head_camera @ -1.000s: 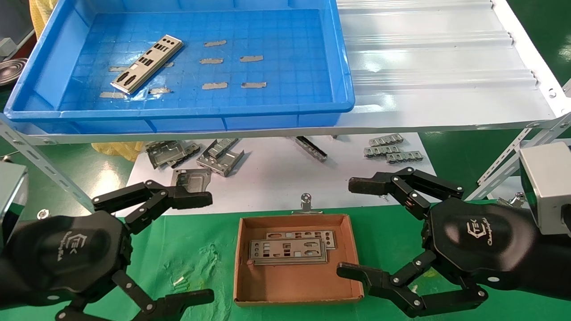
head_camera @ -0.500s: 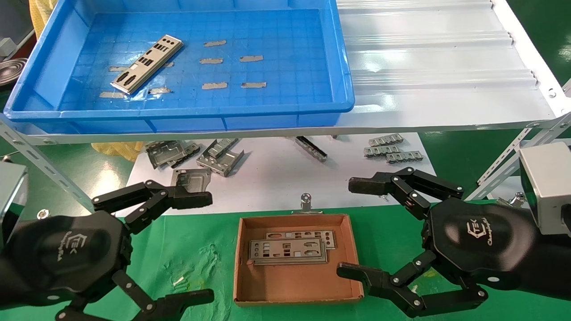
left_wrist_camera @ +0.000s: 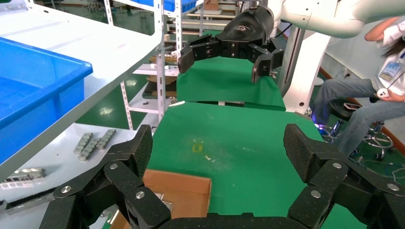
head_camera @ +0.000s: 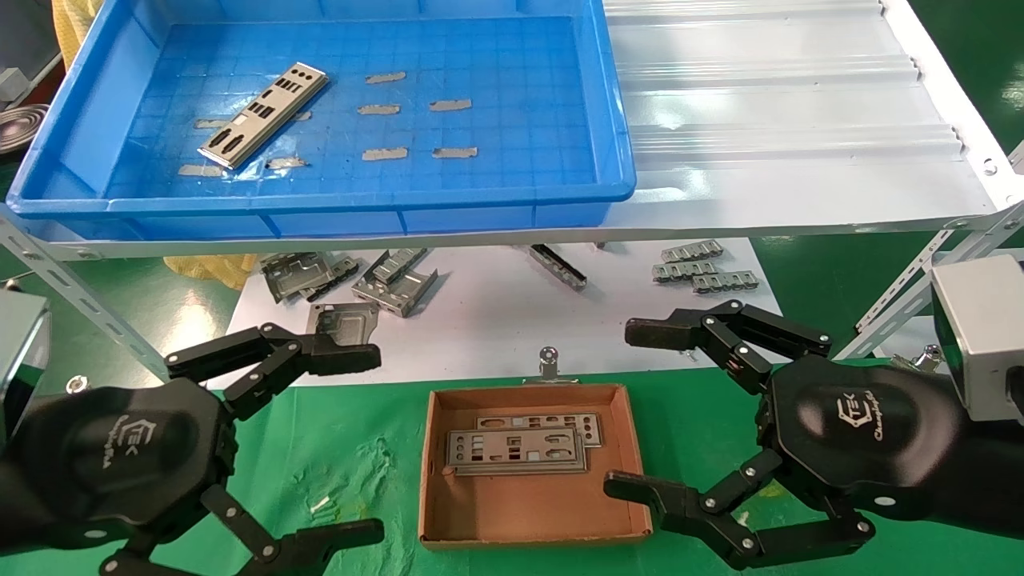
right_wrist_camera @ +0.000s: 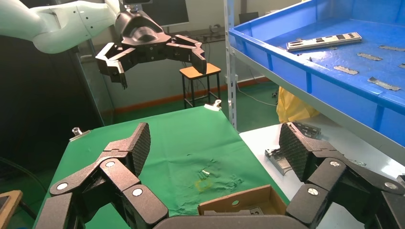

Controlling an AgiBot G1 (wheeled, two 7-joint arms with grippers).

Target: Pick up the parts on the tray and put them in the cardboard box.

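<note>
A bright blue tray (head_camera: 616, 120) with a grid-patterned floor carries grey tape scraps (head_camera: 384, 154) and one silver-grey plate (head_camera: 264, 114) punched with dark cutouts. Three matching plates (head_camera: 516, 450) lie in a plain brown cardboard box (head_camera: 632, 448). The surface (head_camera: 352, 448) is vivid green; the ribbed shelf (head_camera: 784, 104) is white. Both grippers are matte black.

A white ribbed shelf (head_camera: 784, 120) spans the top; below it a white sheet (head_camera: 496, 320) carries bent grey brackets (head_camera: 352, 280), a dark strip (head_camera: 558, 266) and small ridged strips (head_camera: 704, 268); green cloth (head_camera: 352, 448) covers the counter; a seated person (left_wrist_camera: 377, 90) shows in the left wrist view; a stool (right_wrist_camera: 199, 78) in the right.
</note>
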